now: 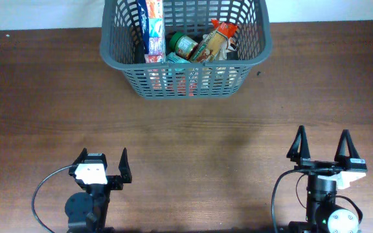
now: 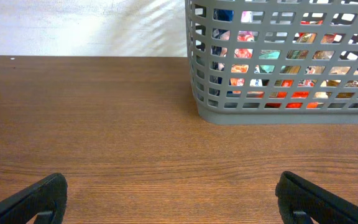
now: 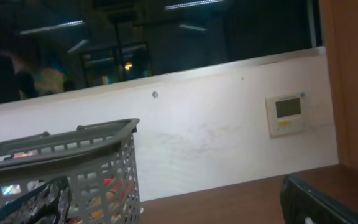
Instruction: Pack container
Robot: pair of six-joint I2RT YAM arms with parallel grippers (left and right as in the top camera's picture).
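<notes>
Well apart from the container (image 1: 186, 83), left claw (image 1: 103, 156) and right claw (image 1: 323, 141) gape empty.

left hand (image 2: 171, 190) – spread wide, empty | container (image 2: 272, 114) ahead on table (image 2: 92, 124) – seemingly coloured packs (image 2: 272, 62) inside

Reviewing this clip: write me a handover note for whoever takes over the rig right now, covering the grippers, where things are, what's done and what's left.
Left gripper: open, empty, near edge of the table, left side.
Right gripper: open, empty, near edge, right side.
Basket: far side of the table, centre. Inside are a tall box, a green-lidded jar and a packet.
Done: those items are in the basket.
Left: the overhead view shows no loose items outside the basket, so packing looks finished.
</notes>
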